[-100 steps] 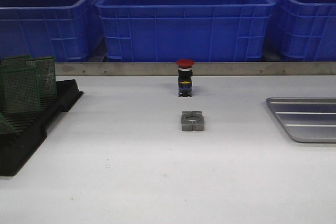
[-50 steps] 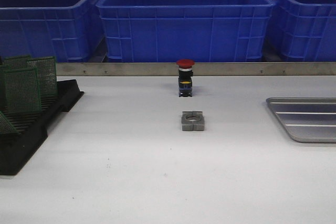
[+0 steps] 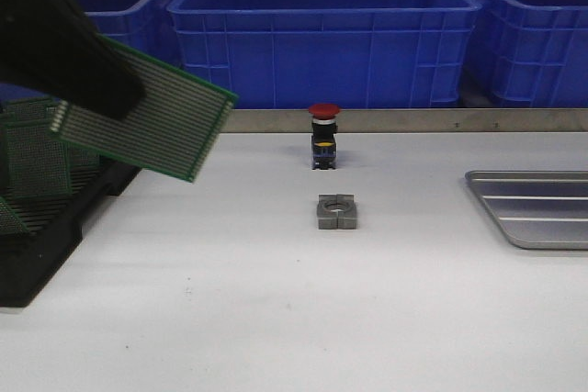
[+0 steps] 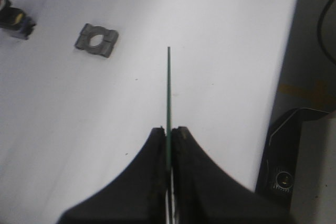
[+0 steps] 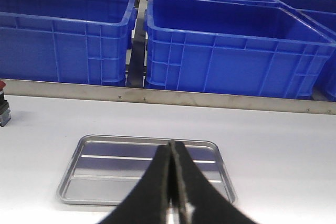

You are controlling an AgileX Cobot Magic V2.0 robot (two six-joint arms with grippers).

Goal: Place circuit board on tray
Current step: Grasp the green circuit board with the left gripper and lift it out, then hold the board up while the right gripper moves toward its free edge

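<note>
A green circuit board point(image 3: 156, 126) hangs tilted in the air over the table's left side, above the rack's inner end. My left gripper point(image 3: 124, 96) is shut on its edge. The left wrist view has the board point(image 4: 168, 87) edge-on as a thin green line, pinched between the black fingertips of the left gripper point(image 4: 169, 129). The silver-grey ridged tray point(image 3: 542, 213) lies empty at the table's right edge, far from the board. My right gripper point(image 5: 171, 143) is shut with nothing in it and hovers in front of the tray point(image 5: 105, 182); it does not show in the front view.
A black slotted rack point(image 3: 55, 227) with upright green boards point(image 3: 37, 158) stands at the left. A red-capped push-button switch point(image 3: 323, 135) and a grey metal block point(image 3: 336, 211) sit mid-table. Big blue bins point(image 3: 322, 34) line the back behind a metal rail.
My left arm has come into the front view at the upper left with a circuit board in its gripper; no arm showed before. The switch, block and tray have not moved.
</note>
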